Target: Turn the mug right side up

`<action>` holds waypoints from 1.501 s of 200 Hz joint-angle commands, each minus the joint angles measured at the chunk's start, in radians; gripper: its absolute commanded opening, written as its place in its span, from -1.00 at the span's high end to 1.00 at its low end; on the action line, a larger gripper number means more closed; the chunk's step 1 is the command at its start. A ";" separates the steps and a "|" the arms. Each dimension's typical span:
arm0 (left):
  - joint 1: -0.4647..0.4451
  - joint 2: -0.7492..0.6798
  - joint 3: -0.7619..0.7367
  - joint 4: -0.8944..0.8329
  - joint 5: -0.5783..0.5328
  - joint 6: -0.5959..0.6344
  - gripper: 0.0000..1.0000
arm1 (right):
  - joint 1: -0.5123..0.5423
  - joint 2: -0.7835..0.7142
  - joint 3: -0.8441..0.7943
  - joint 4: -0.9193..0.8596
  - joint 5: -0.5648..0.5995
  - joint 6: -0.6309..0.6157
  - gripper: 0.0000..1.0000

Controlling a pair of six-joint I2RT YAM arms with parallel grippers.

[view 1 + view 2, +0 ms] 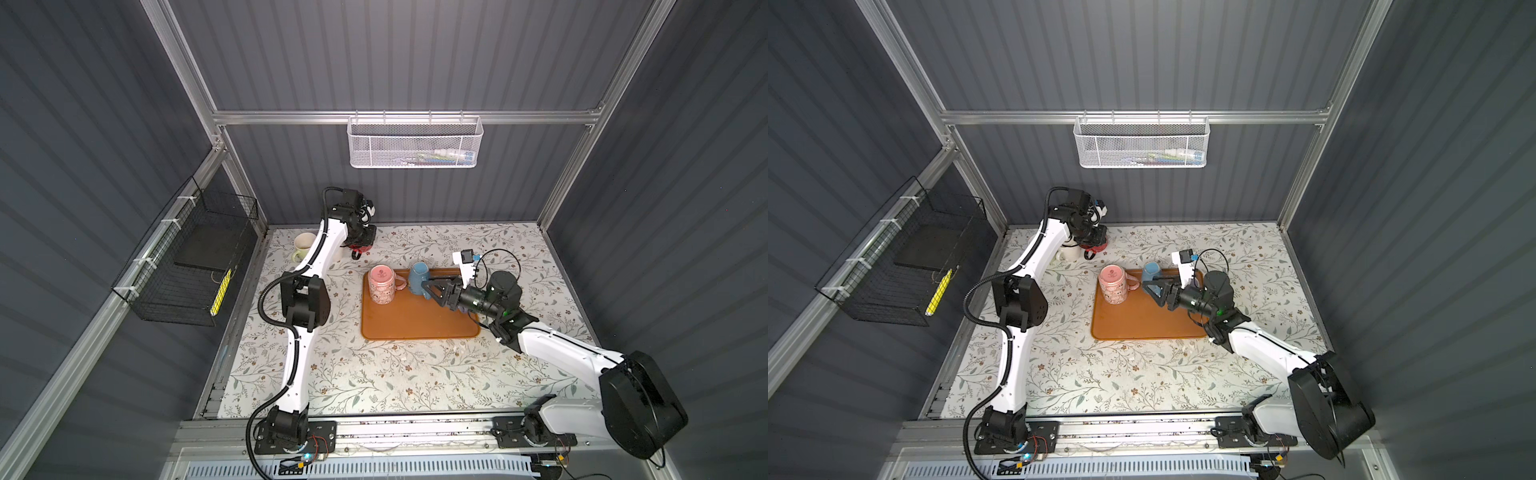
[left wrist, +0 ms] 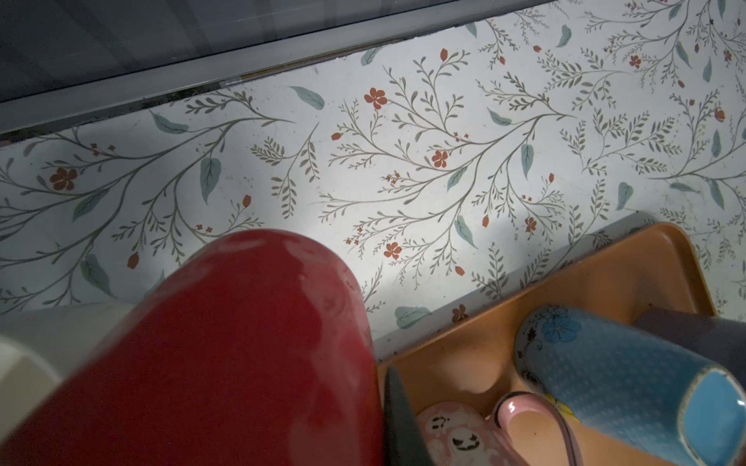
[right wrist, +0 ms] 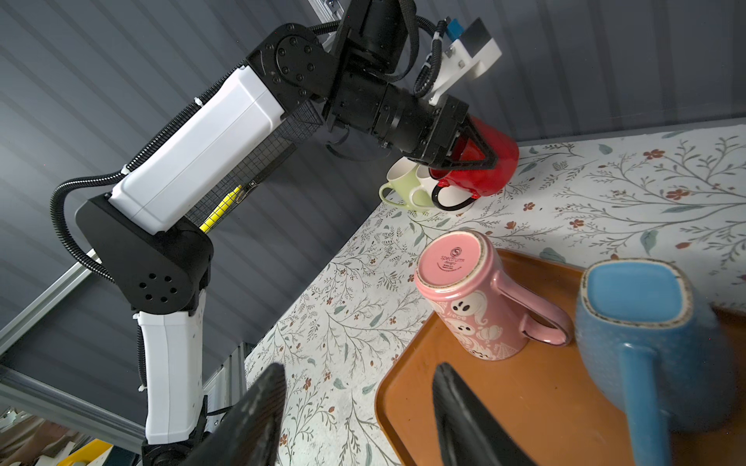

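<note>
At the back left of the table my left gripper is shut on the wall of a red mug. The mug hangs tilted just above the table, its mouth toward the gripper and its handle down. It fills the lower left of the left wrist view, with one dark finger beside it. A pink mug and a blue mug stand upside down on an orange tray. My right gripper is open and empty, over the tray beside the blue mug's handle.
A pale green mug and a white mug stand upright beside the red one. A black wire basket hangs on the left wall. A white mesh basket hangs on the back wall.
</note>
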 commanded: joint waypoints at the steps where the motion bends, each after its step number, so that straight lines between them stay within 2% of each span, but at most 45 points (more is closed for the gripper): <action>1: -0.011 0.025 0.055 0.013 -0.041 -0.024 1.00 | -0.005 0.014 -0.001 0.035 -0.011 0.011 -0.20; 114: -0.017 0.100 0.114 -0.044 -0.105 0.001 1.00 | -0.005 0.050 0.013 0.064 -0.030 0.029 -0.20; 300: -0.017 0.133 0.069 0.009 -0.116 0.030 1.00 | -0.006 0.063 -0.017 0.111 -0.026 0.053 -0.20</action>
